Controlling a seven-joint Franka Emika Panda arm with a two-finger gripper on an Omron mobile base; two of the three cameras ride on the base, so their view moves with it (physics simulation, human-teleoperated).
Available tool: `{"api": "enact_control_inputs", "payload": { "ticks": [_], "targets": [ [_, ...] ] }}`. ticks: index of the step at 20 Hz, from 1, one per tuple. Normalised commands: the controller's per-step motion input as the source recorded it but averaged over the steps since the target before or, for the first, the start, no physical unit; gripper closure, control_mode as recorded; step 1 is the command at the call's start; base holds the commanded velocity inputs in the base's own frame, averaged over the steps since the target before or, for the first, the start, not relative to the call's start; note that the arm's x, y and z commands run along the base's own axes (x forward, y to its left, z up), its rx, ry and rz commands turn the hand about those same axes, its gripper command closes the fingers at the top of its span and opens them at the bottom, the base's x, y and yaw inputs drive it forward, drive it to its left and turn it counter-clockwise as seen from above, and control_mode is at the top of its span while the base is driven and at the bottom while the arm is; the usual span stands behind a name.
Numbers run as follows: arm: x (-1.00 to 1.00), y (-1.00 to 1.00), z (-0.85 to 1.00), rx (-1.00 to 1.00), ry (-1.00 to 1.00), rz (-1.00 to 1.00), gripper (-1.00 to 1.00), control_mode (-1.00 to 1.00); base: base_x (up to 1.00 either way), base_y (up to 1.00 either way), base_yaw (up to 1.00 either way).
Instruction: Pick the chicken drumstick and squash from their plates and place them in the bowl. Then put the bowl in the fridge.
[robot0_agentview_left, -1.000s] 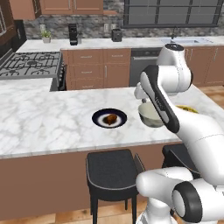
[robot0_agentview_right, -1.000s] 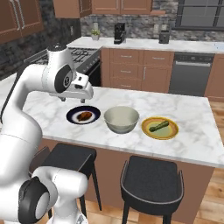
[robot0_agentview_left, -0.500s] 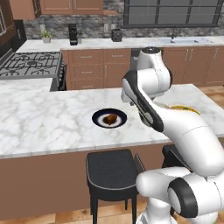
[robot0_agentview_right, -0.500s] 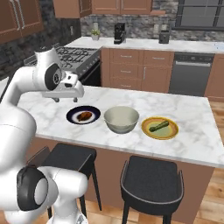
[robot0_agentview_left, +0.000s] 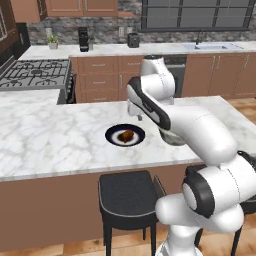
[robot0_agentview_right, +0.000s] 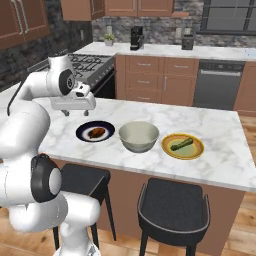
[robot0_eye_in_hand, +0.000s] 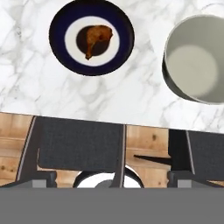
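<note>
A reddish-brown chicken drumstick (robot0_agentview_right: 97, 132) (robot0_agentview_left: 126, 135) (robot0_eye_in_hand: 96, 38) lies on the black plate (robot0_agentview_right: 82, 133) (robot0_agentview_left: 111, 135) (robot0_eye_in_hand: 59, 35) with the white ring. Right of it stands the empty grey-beige bowl (robot0_agentview_right: 139, 145) (robot0_eye_in_hand: 192, 65) (robot0_agentview_left: 171, 140), partly hidden by my arm in the left base view. Further right, a green squash (robot0_agentview_right: 181, 144) rests on the yellow-orange plate (robot0_agentview_right: 197, 151). My gripper (robot0_agentview_right: 78, 112) (robot0_agentview_left: 136, 115) hangs open and empty high above the counter, just in front of the black plate, pointing down. The fridge is out of view.
The marble island (robot0_agentview_right: 220, 125) has two dark stools (robot0_agentview_right: 172, 205) (robot0_agentview_right: 82, 180) along its near edge. A gas stove (robot0_agentview_left: 35, 72) sits at the back left. The rear counter carries a coffee machine (robot0_agentview_right: 136, 37) and a small plant (robot0_agentview_right: 109, 39).
My arm has swung slightly left, carrying the open gripper high in front of the black plate. The plates, food and bowl have stayed put.
</note>
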Motion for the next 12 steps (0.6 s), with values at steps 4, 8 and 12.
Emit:
{"api": "enact_control_inputs", "payload": {
  "ticks": [4, 8, 12],
  "targets": [
    [0.43, 0.03, -0.41, 0.02, 0.03, 0.00, -1.00, -1.00, 0.00, 0.00, 0.00],
    [0.43, 0.08, -0.38, 0.07, 0.00, 0.00, -1.00, -1.00, 0.00, 0.00, 0.00],
    [0.36, 0.11, -0.38, 0.12, -0.02, 0.00, -1.00, -1.00, 0.00, 0.00, 0.00]
  ]
}}
